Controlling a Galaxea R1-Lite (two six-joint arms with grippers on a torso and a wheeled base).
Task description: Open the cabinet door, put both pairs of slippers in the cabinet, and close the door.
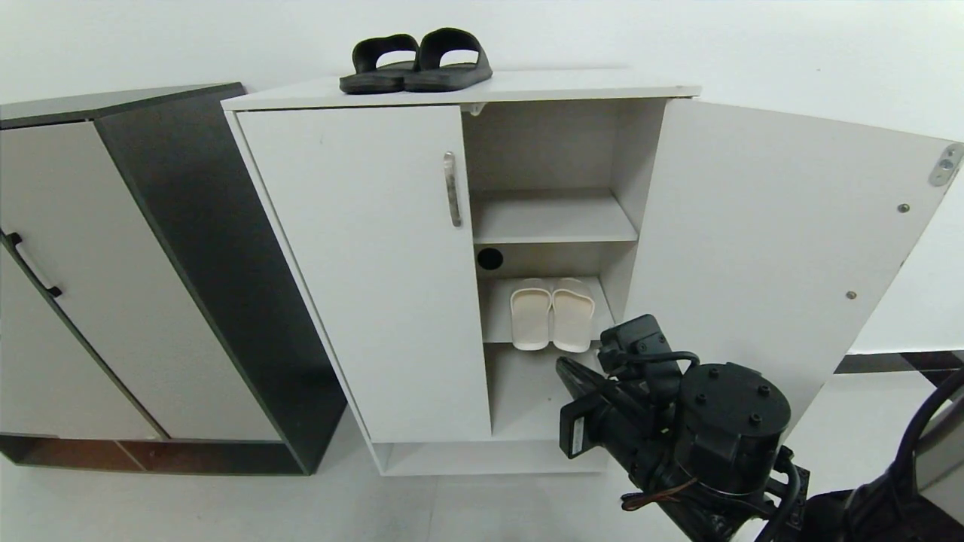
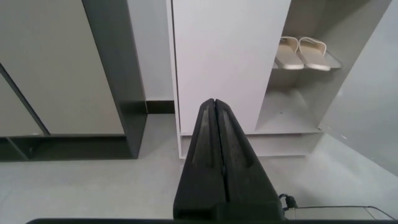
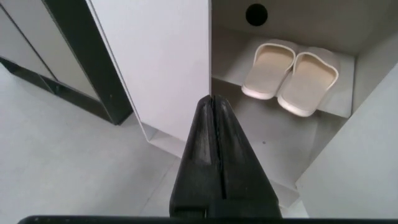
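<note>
A pair of black slippers [image 1: 418, 64] rests on top of the white cabinet [image 1: 527, 84]. Its right door [image 1: 768, 241] stands swung open, and the left door [image 1: 361, 263] is closed. Inside, a pair of white slippers [image 1: 552, 315] [image 3: 291, 70] [image 2: 309, 53] lies side by side on the middle shelf. My right gripper [image 1: 566, 369] [image 3: 211, 99] is shut and empty, just in front of the open compartment and below the white slippers. My left gripper [image 2: 214, 102] is shut with nothing in it, held back from the cabinet above the floor.
A dark-sided cabinet [image 1: 211, 248] with pale doors stands close to the left of the white one. The upper shelf [image 1: 553, 218] and bottom compartment [image 1: 527, 391] hold nothing. Light floor [image 1: 226, 504] spreads in front.
</note>
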